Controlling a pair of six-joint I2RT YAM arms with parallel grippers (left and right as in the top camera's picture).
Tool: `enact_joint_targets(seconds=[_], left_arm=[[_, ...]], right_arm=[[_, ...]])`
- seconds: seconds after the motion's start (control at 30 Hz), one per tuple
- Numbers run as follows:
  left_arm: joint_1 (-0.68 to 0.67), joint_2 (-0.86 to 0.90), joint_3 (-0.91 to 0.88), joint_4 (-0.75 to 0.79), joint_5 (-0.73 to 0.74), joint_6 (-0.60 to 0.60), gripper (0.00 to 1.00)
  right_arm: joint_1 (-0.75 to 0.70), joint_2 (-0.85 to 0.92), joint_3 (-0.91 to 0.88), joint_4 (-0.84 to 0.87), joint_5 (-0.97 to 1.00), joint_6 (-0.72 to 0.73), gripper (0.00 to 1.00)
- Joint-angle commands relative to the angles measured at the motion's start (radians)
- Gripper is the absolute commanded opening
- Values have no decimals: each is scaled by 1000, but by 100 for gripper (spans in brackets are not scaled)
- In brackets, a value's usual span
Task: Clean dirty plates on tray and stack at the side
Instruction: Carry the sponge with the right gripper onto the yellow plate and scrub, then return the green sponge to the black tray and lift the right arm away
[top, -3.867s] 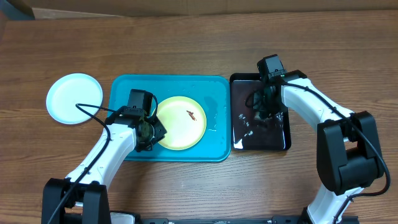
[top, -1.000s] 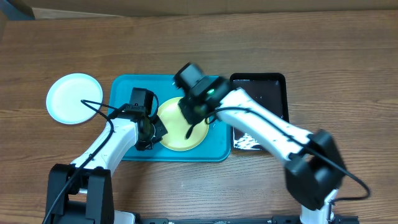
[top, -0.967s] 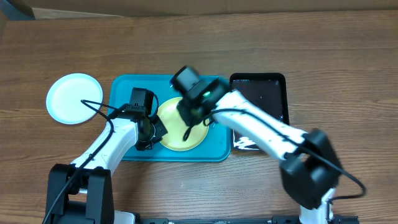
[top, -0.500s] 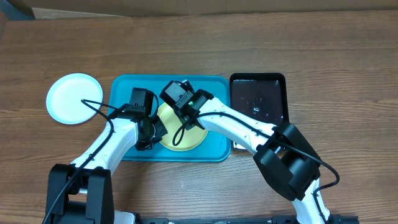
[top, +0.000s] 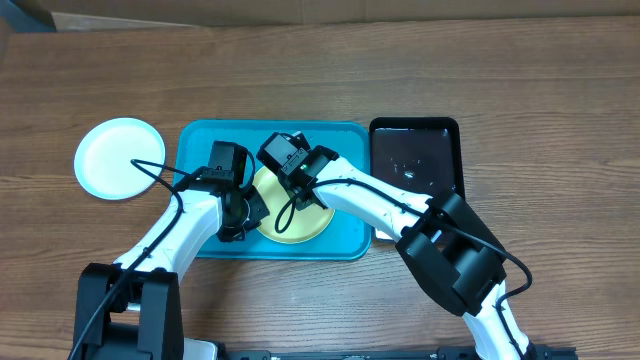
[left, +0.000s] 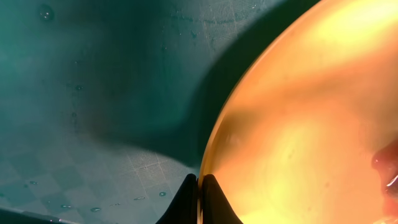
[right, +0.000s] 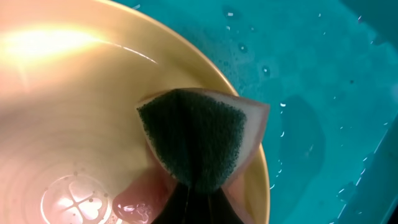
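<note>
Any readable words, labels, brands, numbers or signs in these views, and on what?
None readable. The yellow plate, teal tray, white plate, black tray and sponge show no lettering in any view. A small four-lobed glint near the yellow plate's centre holds no letters.

White arms (top: 372, 199), black joints (top: 447, 252), cables (top: 150, 164).
</note>
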Motion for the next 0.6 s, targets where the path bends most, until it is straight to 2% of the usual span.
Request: enact_joint_targets(seconds=[0.0,0.2,0.3,0.47,0.57], left_arm=[[5,7,20,-2,-4,20,4],[5,7,20,0,-5,20,4],[5,7,20,0,-5,20,4],[5,7,20,-1,-5,20,4],[5,7,20,-1,-5,20,4]], right_arm=[[-3,50,-16,-25,-109,25,4],[-5,43,-13,-36,-478,13,4],[-11,22,6,-46,-623,-38,4],[-51,-50,57,-47,-742,-45,4],[-98,-99,88,-52,-744,-45,4]])
